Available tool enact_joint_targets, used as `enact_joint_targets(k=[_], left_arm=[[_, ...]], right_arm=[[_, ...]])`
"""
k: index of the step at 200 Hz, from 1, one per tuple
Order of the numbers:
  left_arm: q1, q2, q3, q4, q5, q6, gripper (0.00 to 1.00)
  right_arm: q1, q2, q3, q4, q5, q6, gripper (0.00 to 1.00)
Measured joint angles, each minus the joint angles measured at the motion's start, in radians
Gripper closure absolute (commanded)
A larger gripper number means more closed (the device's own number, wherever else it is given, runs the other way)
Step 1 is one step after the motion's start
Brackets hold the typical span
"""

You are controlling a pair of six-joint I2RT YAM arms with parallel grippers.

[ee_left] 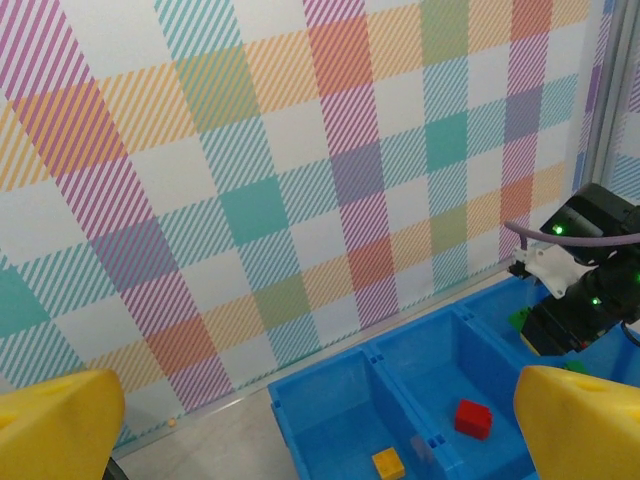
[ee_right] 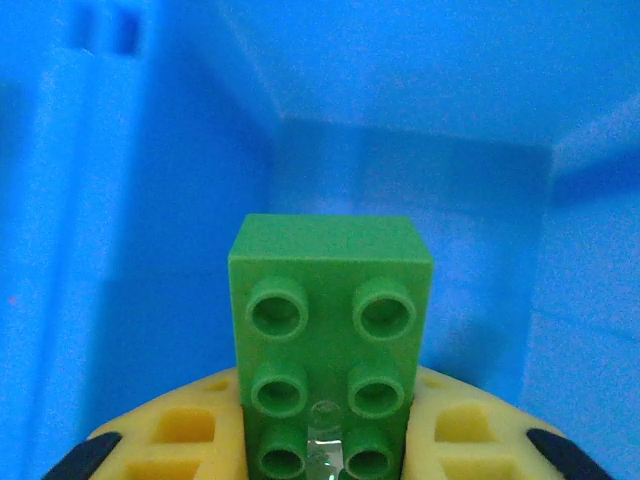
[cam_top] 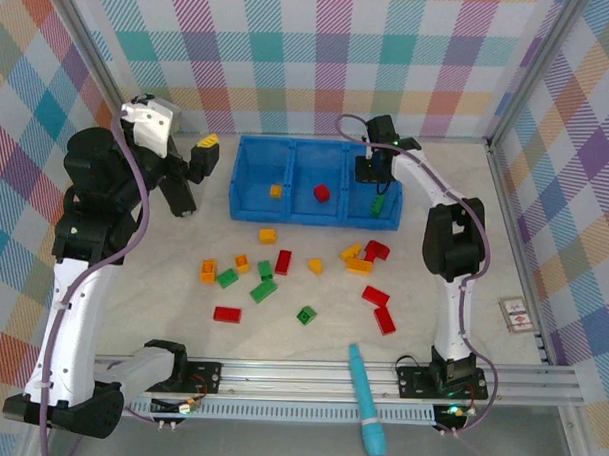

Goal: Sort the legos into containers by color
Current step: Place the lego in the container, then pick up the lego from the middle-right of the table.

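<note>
The blue tray [cam_top: 285,216] has three containers in a row. The left one holds an orange-yellow lego [cam_top: 276,190] [ee_left: 388,463], the middle one a red lego [cam_top: 322,194] [ee_left: 473,418]. My right gripper [cam_top: 376,188] [ee_right: 325,440] reaches down into the right container, shut on a green lego [cam_top: 377,204] [ee_right: 330,330] that hangs upright between the yellow pads [ee_right: 190,435]. My left gripper [cam_top: 202,149] [ee_left: 320,440] is raised left of the tray, open and holding nothing. Several loose legos lie in front of the tray, among them red [cam_top: 227,313], green [cam_top: 263,291] and orange [cam_top: 208,271].
A long teal pen-like tool [cam_top: 367,398] lies across the near rail. A small card [cam_top: 516,314] rests by the right wall. Checked walls close in the back and both sides. The right arm [ee_left: 580,270] stands over the tray's right end.
</note>
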Motion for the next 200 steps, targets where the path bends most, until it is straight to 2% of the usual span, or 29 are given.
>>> enact_joint_targets(k=[112, 147, 170, 181, 191, 200], left_arm=[[0.000, 0.028, 0.008, -0.008, -0.003, 0.000, 0.00], [0.000, 0.028, 0.013, -0.008, 0.005, 0.000, 0.00], [0.000, 0.028, 0.013, -0.008, 0.021, 0.000, 0.00], [0.000, 0.028, 0.013, -0.008, 0.029, 0.000, 0.00], [0.000, 0.028, 0.013, -0.008, 0.032, 0.000, 0.00], [0.000, 0.028, 0.013, -0.008, 0.034, 0.000, 0.00]], right_arm=[[-0.006, 0.005, -0.008, -0.061, 0.014, 0.002, 0.46], [0.001, -0.023, -0.007, -0.094, 0.012, 0.023, 0.44], [0.032, -0.117, -0.061, -0.109, 0.039, 0.065, 0.40], [0.049, -0.195, -0.126, -0.113, 0.045, 0.098, 0.33], [0.061, -0.283, -0.201, -0.113, 0.051, 0.146, 0.17], [0.074, -0.369, -0.280, -0.106, 0.053, 0.178, 0.13]])
